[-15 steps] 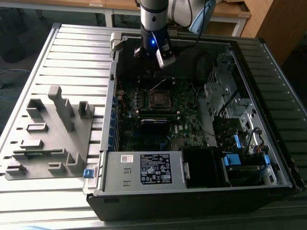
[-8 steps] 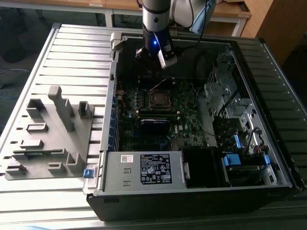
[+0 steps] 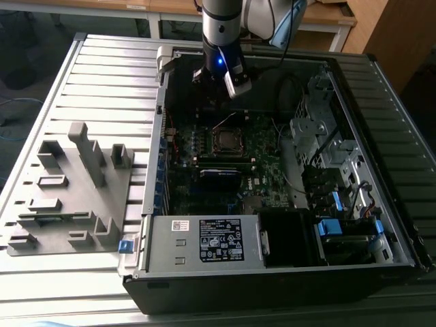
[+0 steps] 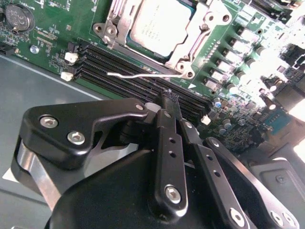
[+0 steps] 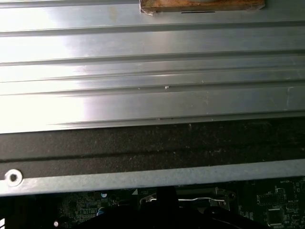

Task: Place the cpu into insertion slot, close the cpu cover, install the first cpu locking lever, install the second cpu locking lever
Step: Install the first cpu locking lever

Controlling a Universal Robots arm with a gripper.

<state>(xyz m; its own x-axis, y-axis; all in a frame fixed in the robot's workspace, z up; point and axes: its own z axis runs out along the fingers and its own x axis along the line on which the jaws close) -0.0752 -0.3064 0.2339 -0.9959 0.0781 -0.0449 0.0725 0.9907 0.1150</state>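
My gripper (image 4: pixel 168 98) has its fingers pressed together on nothing. Just ahead of the tips lies the unlatched locking lever (image 4: pixel 143 75), its long axis crosswise to my fingers, at a slant to the memory slots (image 4: pixel 105 59). Beyond it the cpu (image 4: pixel 159 24) lies flat, framed by the cpu cover (image 4: pixel 202 28). I reckon the tips could slip off that thin wire and gouge the slots.

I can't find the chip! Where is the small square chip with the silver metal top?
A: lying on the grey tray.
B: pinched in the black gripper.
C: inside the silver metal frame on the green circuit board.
C: the cpu shows through the cpu cover's window on the circuit board.
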